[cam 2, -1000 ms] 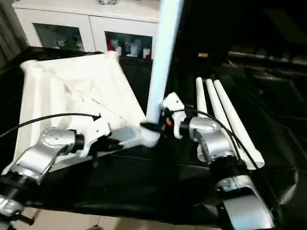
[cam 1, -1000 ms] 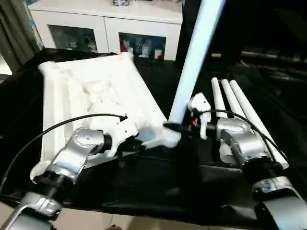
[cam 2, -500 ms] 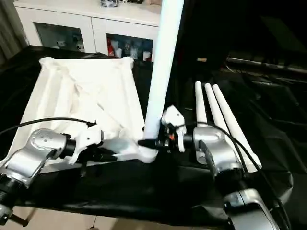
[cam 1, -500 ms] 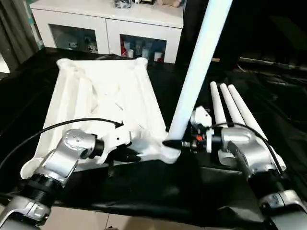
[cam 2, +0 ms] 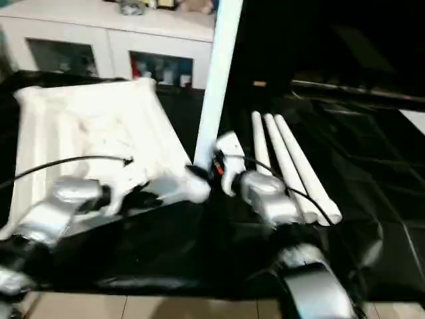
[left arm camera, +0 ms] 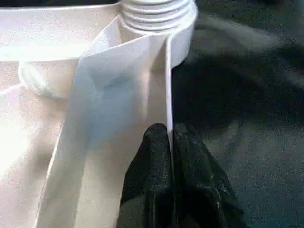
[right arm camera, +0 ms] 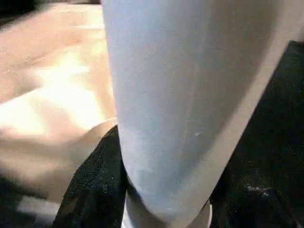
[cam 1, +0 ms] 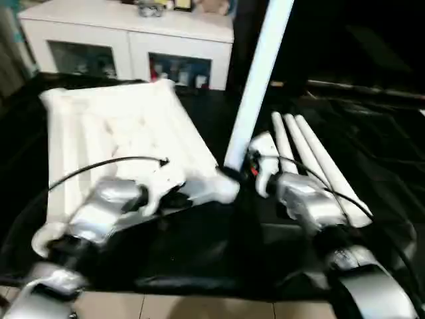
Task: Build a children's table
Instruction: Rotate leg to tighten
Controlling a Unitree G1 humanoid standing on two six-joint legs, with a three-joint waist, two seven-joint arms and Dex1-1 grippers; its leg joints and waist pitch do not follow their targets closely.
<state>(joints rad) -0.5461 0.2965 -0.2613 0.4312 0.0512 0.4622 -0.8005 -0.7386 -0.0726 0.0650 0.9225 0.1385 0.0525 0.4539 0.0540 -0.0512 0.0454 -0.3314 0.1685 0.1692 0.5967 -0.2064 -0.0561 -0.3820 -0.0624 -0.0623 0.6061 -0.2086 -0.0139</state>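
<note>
- You are looking at a tabletop (cam 1: 113,133) that is being held steady, while the upright leg is turning in the near corner socket (cam 1: 222,189).
- Your left gripper (left arm camera: 170,156) is pinching the tabletop's thin rim beside the threaded socket, fingers closed on it.
- Your right gripper (right arm camera: 166,190) is clasping the upright leg near its base.
- Count: one tabletop, one leg standing, three spare legs (cam 1: 309,163) lying at 3 o'clock; four in all.
- I judge the first leg is seating; three are remaining.
</note>
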